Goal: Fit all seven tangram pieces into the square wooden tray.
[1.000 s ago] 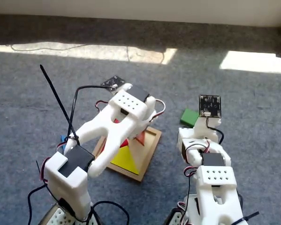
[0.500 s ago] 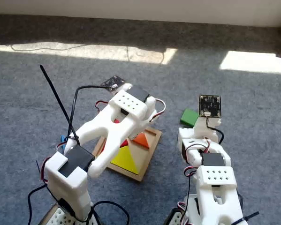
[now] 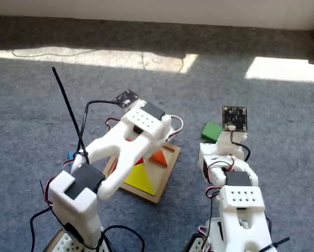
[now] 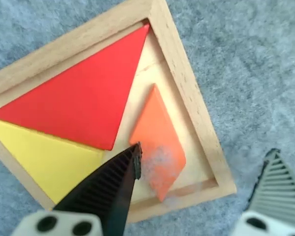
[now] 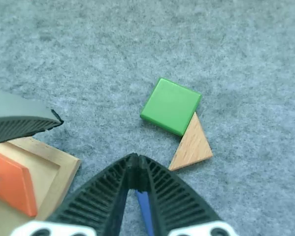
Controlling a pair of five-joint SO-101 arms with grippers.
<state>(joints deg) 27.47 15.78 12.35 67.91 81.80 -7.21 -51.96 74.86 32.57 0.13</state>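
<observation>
Left gripper, spread wide, is pictured above the wooden tray, laid with red triangle, yellow piece and orange piece.

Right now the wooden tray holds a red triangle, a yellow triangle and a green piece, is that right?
Not quite. The wooden tray holds a red triangle, a yellow triangle and an orange piece, not a green one. The left wrist view shows it.

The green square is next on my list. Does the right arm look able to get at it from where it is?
Probably yes. The green square lies on open carpet ahead of the right gripper, nothing between them; only the wooden triangle touches one edge, and the jaws are shut.
</observation>
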